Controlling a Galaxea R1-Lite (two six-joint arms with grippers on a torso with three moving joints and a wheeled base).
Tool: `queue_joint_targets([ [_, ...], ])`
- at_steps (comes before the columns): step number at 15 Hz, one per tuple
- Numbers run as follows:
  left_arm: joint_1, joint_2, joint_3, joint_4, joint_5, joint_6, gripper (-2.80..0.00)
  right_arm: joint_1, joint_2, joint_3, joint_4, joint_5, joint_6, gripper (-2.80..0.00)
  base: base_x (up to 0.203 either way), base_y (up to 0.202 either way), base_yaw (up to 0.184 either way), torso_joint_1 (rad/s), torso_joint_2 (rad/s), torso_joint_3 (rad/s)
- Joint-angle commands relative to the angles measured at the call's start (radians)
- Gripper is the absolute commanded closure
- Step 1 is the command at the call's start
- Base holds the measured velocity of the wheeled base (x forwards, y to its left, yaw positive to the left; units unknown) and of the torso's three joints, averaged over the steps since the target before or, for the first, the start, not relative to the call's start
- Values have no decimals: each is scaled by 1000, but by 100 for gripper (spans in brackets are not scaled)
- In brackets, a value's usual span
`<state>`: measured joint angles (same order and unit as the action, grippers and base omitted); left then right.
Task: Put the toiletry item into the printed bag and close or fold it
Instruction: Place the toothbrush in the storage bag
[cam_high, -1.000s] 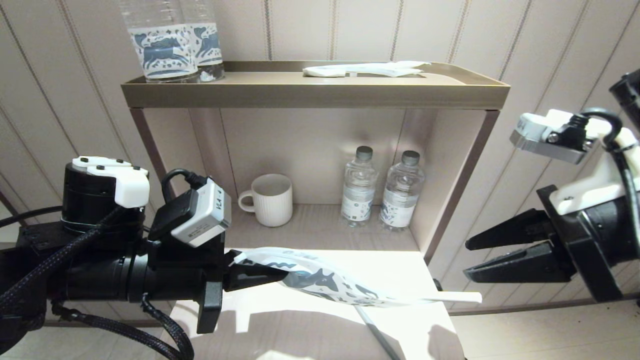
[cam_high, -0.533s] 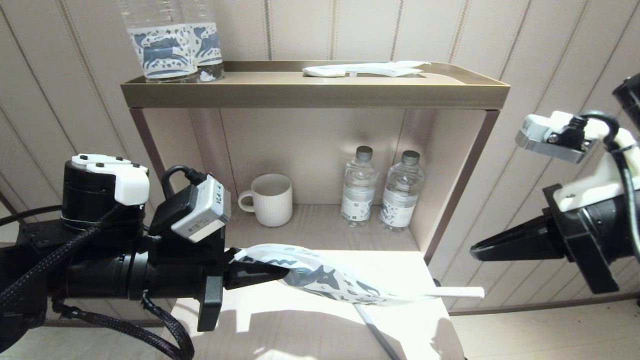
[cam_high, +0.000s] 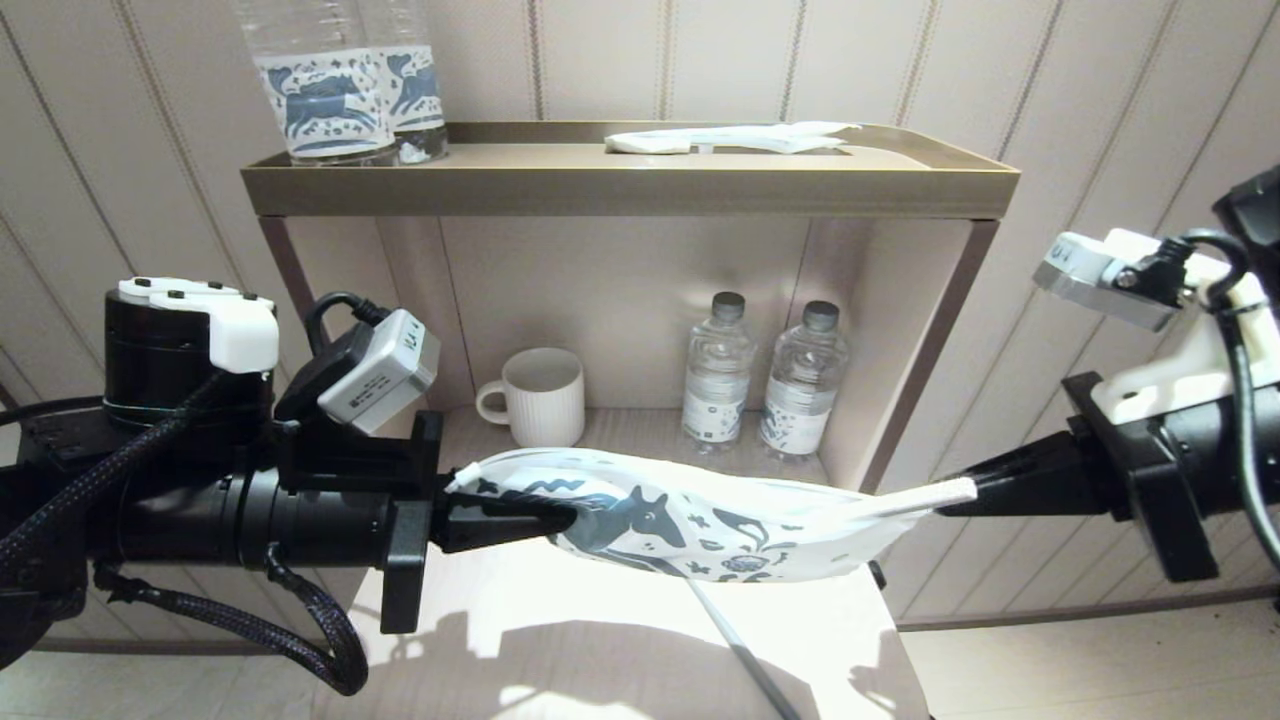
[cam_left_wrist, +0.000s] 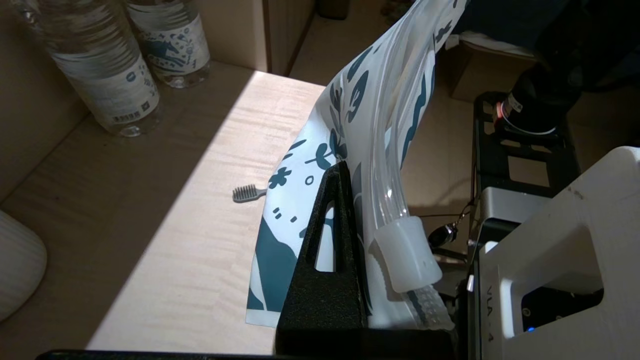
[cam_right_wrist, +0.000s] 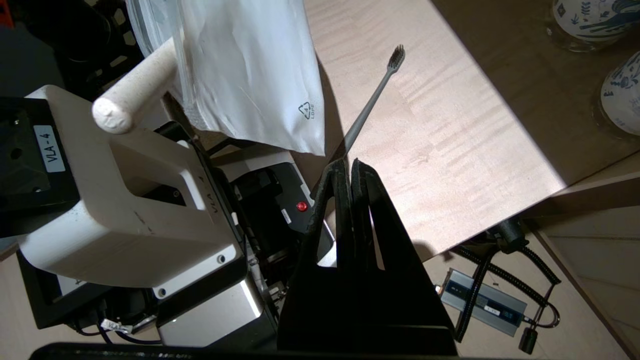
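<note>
while left claw (cam_high: 560, 518) grips printed bag (cam_high: 700, 520), toothbrush (cam_right_wrist: 370, 102) lies underneath.

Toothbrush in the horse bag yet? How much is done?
Not yet. Done: the left claw holds the printed bag up off the table. In hand: the shut right claw is at the bag's far end. Left: the toothbrush lies on the table; it must go in, then the bag gets closed.
</note>
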<state>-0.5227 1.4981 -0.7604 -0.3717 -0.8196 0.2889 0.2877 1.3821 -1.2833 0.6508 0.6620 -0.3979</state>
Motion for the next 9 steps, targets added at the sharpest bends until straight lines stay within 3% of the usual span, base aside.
queue_joint_targets([
  [1, 1, 7, -2, -3, -4, -6, 0, 0, 1, 49, -44, 6, -6, 0, 0, 0, 0, 0, 0, 0],
  [2, 1, 7, -2, -3, -4, -8, 0, -2, 2, 79, -136, 9, -5, -280, 0, 0, 0, 0, 0, 0],
  [3, 1, 8, -2, -3, -6, -8, 0, 0, 3, 107, -195, 12, -2, -280, 0, 0, 0, 0, 0, 0],
  [9, 1, 8, -2, -3, -27, -8, 0, 16, 17, 104, -197, 18, -1, -280, 0, 0, 0, 0, 0, 0],
])
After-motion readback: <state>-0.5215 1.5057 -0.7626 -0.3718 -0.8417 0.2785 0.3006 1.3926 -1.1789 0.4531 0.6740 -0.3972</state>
